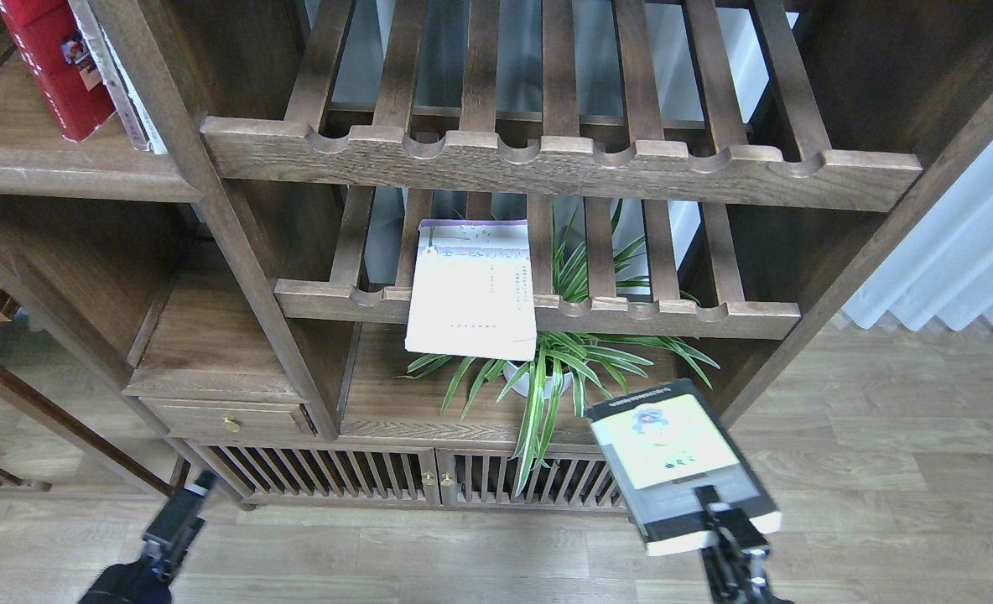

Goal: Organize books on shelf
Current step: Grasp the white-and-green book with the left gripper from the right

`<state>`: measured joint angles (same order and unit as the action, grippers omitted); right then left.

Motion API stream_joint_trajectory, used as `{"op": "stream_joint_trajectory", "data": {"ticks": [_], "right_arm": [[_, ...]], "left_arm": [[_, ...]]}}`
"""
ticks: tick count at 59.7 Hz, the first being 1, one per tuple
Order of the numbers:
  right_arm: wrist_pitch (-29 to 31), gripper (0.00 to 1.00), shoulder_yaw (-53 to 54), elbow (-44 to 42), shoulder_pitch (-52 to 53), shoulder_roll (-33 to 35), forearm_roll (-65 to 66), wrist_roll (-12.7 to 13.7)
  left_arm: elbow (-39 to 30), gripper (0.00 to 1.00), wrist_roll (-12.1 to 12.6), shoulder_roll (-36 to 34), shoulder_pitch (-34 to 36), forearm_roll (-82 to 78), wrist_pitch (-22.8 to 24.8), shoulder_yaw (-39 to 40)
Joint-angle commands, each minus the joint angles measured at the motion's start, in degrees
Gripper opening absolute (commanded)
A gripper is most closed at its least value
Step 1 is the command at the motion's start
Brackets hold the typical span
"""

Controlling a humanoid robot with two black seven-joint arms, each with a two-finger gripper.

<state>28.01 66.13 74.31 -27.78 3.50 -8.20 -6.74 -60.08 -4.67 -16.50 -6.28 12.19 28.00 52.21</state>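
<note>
My right gripper is shut on the near edge of the thick black-edged yellow-green book and holds it flat, low, in front of the cabinet's lower right. The thin pale lavender-white book lies on the lower slatted rack, overhanging its front rail. The red book stands on the solid plank shelf at the top left, next to a thin white-spined book. My left gripper is low at the bottom left, dark and small; its fingers cannot be told apart.
Two slatted racks fill the cabinet's middle. A spider plant in a white pot stands under the lower rack. A drawer with a brass knob and slatted doors sit below. A white curtain hangs at the right.
</note>
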Motion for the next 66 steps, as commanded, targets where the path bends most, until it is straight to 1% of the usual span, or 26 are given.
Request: {"op": "stream_joint_trajectory", "data": {"ticks": [1, 5, 11, 14, 30, 37, 40, 49, 57, 66], "right_arm": [[0.0, 0.05, -2.8, -3.6, 3.6, -1.8, 0.3, 0.3], [0.0, 0.05, -4.3, -5.0, 5.2, -2.7, 0.5, 0.6], [0.0, 0.05, -6.4, -8.1, 7.0, -3.5, 0.6, 2.3], [0.0, 0.05, -7.2, -8.7, 7.2, -3.5, 0.6, 2.7], [0.0, 0.05, -11.1, -8.7, 7.5, -3.5, 0.6, 5.2], [0.0, 0.05, -12.2, -8.5, 7.5, -3.5, 0.6, 5.6], [0.0, 0.05, -12.9, -8.5, 7.5, -3.5, 0.6, 5.9], [0.0, 0.05, -14.5, -8.2, 7.5, -3.5, 0.6, 8.3], [0.0, 0.05, -15.2, -8.1, 7.5, -3.5, 0.6, 8.8], [0.0, 0.05, -15.5, -7.9, 7.5, -3.5, 0.6, 9.3]], "left_arm": [[-0.4, 1.0, 0.0, 1.7, 0.5, 0.0, 0.0, -0.4], [-0.4, 1.0, -0.1, 3.0, 0.6, 0.1, 0.0, -0.4], [-1.0, 1.0, 0.0, 5.7, 0.6, 0.0, 0.0, -0.5], [-1.1, 1.0, 0.0, 6.6, 0.6, 0.0, 0.0, -0.9], [-1.1, 1.0, 0.0, 11.8, 1.4, 0.0, 0.0, -5.8], [-0.7, 1.0, -0.1, 14.4, 2.0, 0.0, 0.0, -7.2], [-0.6, 1.0, -0.1, 14.9, 2.2, 0.0, 0.0, -7.8], [-0.4, 1.0, -0.1, 15.9, 2.6, 0.0, 0.0, -9.7], [0.0, 0.99, -0.1, 16.4, 2.8, 0.0, 0.0, -11.1], [0.0, 0.93, -0.1, 16.5, 2.9, 0.0, 0.0, -12.7]]}}
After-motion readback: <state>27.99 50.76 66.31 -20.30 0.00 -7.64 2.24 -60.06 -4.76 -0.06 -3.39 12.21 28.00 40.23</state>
